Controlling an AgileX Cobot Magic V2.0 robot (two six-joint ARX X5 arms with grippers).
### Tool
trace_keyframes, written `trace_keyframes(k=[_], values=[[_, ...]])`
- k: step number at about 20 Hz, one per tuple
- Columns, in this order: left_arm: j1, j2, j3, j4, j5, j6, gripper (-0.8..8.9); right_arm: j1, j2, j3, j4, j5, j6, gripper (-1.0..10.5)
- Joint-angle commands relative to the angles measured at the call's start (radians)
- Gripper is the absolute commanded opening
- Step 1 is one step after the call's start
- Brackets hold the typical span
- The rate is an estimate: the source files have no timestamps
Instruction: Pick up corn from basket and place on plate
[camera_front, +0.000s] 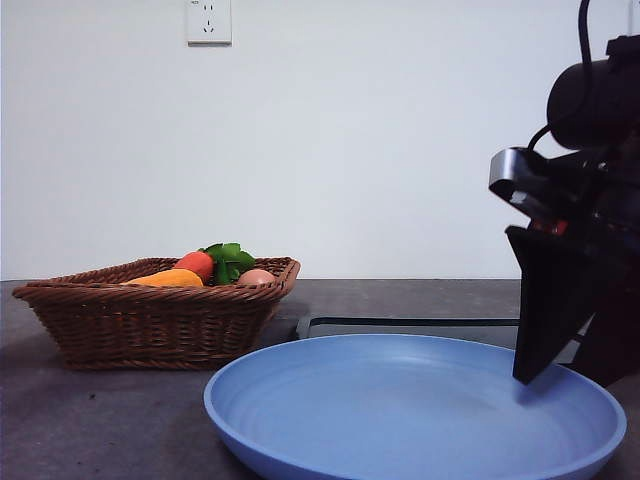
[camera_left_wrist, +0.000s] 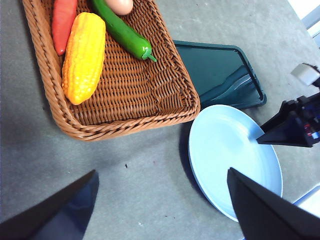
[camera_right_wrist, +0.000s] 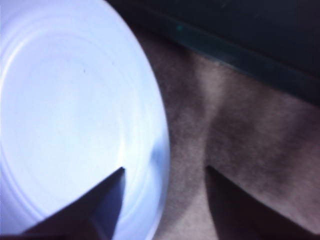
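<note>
The corn (camera_left_wrist: 84, 56), a bumpy yellow-orange cob, lies in the brown wicker basket (camera_left_wrist: 120, 127) beside a carrot; only its top (camera_front: 165, 278) shows over the basket rim (camera_front: 150, 320) in the front view. The light blue plate (camera_front: 400, 420) sits in front of the basket with nothing on it. My right gripper (camera_front: 565, 370) is open and low over the plate's right rim (camera_right_wrist: 155, 150), one jaw over the plate and the other over the table. My left gripper (camera_left_wrist: 162, 172) is open and high above the table, outside the front view, holding nothing.
In the basket with the corn are a red-orange carrot (camera_left_wrist: 64, 20), a green chili pepper (camera_left_wrist: 122, 31) and a pale egg (camera_left_wrist: 119, 5). A flat dark green tray (camera_left_wrist: 215, 65) lies behind the plate, next to the basket.
</note>
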Motion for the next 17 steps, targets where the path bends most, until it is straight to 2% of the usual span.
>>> trace_keyframes(k=[1, 6, 12, 17], values=[[-0.001, 0.005, 0.019, 0.01, 0.005, -0.002, 4.17, 0.011, 0.025, 0.016, 0.014, -0.003, 0.004, 1.3], [-0.001, 0.005, 0.019, 0.011, 0.005, -0.002, 4.16, 0.018, 0.029, 0.016, 0.022, -0.002, 0.004, 0.0], [-0.006, 0.037, 0.037, 0.026, -0.001, -0.001, 4.16, 0.017, 0.024, 0.018, 0.023, -0.004, 0.039, 0.0], [-0.082, 0.16, 0.103, 0.095, -0.108, 0.003, 4.16, 0.016, -0.071, 0.028, -0.072, -0.032, 0.038, 0.0]])
